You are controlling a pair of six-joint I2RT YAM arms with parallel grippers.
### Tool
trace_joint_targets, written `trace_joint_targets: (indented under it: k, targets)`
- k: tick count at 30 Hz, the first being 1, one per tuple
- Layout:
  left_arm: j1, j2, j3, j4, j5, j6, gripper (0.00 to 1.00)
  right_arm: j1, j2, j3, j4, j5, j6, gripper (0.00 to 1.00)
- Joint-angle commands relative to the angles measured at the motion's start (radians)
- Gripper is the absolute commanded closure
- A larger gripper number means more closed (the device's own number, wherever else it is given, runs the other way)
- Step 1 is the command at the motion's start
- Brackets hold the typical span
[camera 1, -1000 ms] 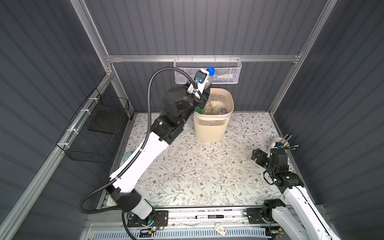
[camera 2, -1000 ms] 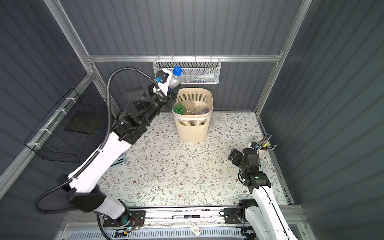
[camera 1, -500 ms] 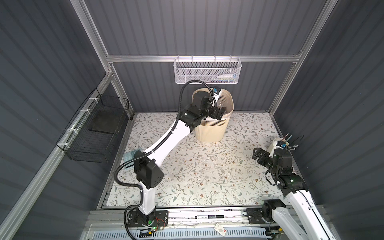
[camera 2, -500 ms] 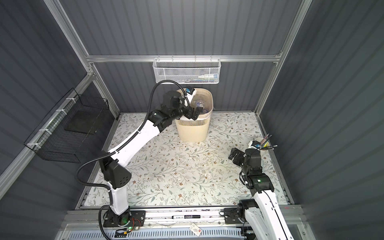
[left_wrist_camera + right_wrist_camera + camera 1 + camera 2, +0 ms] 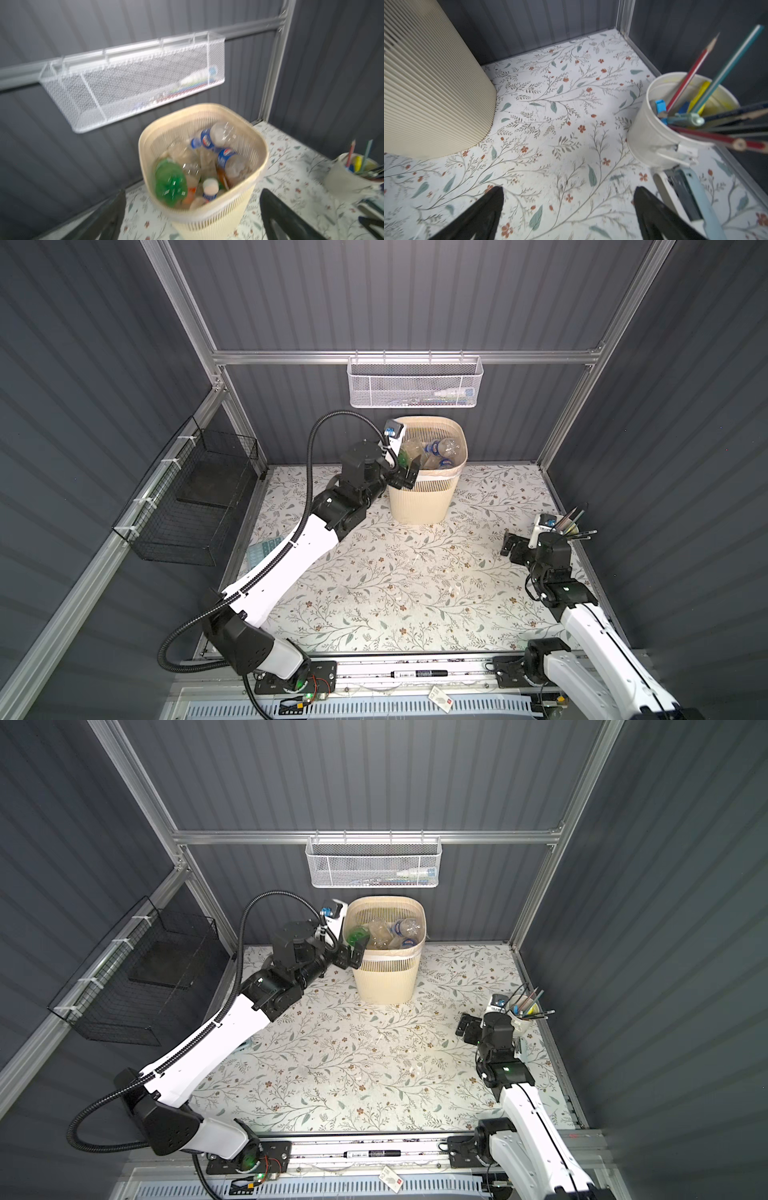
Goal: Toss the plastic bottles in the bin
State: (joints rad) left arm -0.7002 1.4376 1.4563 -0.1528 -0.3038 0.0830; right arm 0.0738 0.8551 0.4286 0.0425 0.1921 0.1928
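The bin [image 5: 422,497] is a beige slatted wastebasket with a clear liner, standing at the back of the floral mat in both top views [image 5: 386,979]. Several plastic bottles [image 5: 220,135] lie inside it: a green one [image 5: 169,182], clear ones with blue labels [image 5: 442,448] and a white-capped one [image 5: 211,186]. My left gripper [image 5: 405,475] hovers open and empty at the bin's near-left rim [image 5: 353,952], with its fingers either side of the bin in the left wrist view [image 5: 193,193]. My right gripper [image 5: 511,545] stands open and empty low over the mat on the right [image 5: 569,190].
A white mesh basket [image 5: 415,383] hangs on the back wall above the bin, with a pale blue-ended object inside. A black wire basket [image 5: 195,497] hangs on the left wall. A white cup of pencils [image 5: 675,116] and a stapler [image 5: 689,191] sit beside my right gripper.
My left gripper held a blue-capped clear bottle above the bin; it has opened and let it go, then dropped back to the bin's near-left rim. The right arm barely shifted.
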Motion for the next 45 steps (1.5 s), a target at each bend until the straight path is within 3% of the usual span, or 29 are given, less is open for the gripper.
trace_joint_targets:
  k: [1,6,8,10,13,15,17,19,24,27,29,32,34,36,37,39,45]
  targets:
    - [0.032,-0.124,-0.154,-0.015,-0.183,-0.065,0.00,-0.007,0.094,-0.082,0.421,0.017,-0.161,0.01]
    - [0.155,-0.274,-0.414,-0.078,-0.246,-0.170,0.00,-0.032,0.390,-0.107,0.800,-0.024,-0.210,0.01]
    - [0.219,-0.320,-0.510,-0.083,-0.248,-0.205,0.00,-0.042,0.484,-0.071,0.787,-0.054,-0.207,0.01]
    - [0.279,-0.362,-0.614,-0.058,-0.243,-0.230,0.00,-0.054,0.558,-0.086,0.882,-0.072,-0.206,0.01]
    - [0.340,-0.387,-0.753,0.052,-0.263,-0.255,0.00,-0.115,0.568,-0.118,0.924,-0.142,-0.149,0.01]
    - [0.370,-0.375,-0.821,0.137,-0.272,-0.252,0.00,-0.138,0.622,-0.149,1.055,-0.171,-0.131,0.01]
    - [0.393,-0.338,-0.872,0.224,-0.282,-0.230,0.00,-0.151,0.583,-0.135,0.965,-0.200,-0.124,0.01]
    - [0.408,-0.274,-0.911,0.330,-0.287,-0.189,0.00,-0.155,0.611,-0.124,0.985,-0.203,-0.118,0.01]
    - [0.474,-0.068,-0.987,0.695,-0.205,-0.097,0.00,-0.155,0.607,-0.117,0.970,-0.202,-0.115,0.01]
    - [0.547,0.068,-1.021,0.920,-0.082,-0.093,0.00,-0.155,0.608,-0.116,0.965,-0.200,-0.115,0.01]
    - [0.569,0.139,-1.013,0.986,-0.070,-0.077,0.00,-0.155,0.607,-0.115,0.958,-0.201,-0.115,0.01]
    - [0.622,0.204,-1.009,1.039,0.045,-0.086,0.00,-0.155,0.607,-0.115,0.959,-0.201,-0.115,0.01]
    - [0.642,0.284,-1.035,1.181,0.082,-0.095,0.00,-0.155,0.607,-0.114,0.959,-0.199,-0.115,0.01]
    - [0.646,0.253,-1.014,1.074,0.087,-0.108,0.00,-0.155,0.607,-0.114,0.958,-0.199,-0.115,0.01]
    - [0.647,0.276,-1.023,1.143,0.090,-0.101,0.00,-0.155,0.607,-0.113,0.958,-0.199,-0.115,0.01]
    - [0.647,0.262,-0.998,1.056,0.097,-0.103,0.00,-0.155,0.608,-0.111,0.956,-0.198,-0.113,0.01]
    - [0.645,0.279,-0.990,1.079,0.100,-0.084,0.00,-0.155,0.608,-0.111,0.956,-0.198,-0.113,0.01]
